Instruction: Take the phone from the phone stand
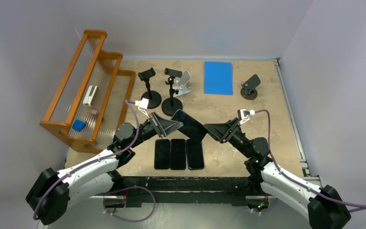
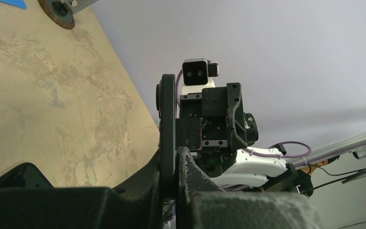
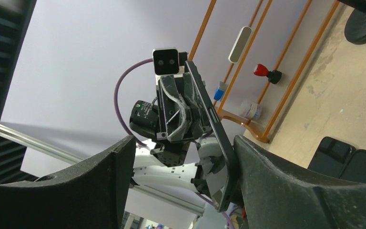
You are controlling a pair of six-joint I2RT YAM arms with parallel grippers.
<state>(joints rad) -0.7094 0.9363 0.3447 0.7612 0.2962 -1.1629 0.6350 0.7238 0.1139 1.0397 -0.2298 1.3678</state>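
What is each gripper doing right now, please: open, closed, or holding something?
Left gripper: closed on the slim black rectangular phone.
Right gripper: open, gripping nothing.

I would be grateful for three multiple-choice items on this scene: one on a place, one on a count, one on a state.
1. The blue mat lies by the table's: A far edge; B near edge; C left edge.
2. The row of phones holds: A two; B three; C five.
3. The left gripper is: A open; B shut on a phone; C out of view.
Key: A, it lies at the back; B, three lie side by side; B, its fingers clamp the phone edge-on.
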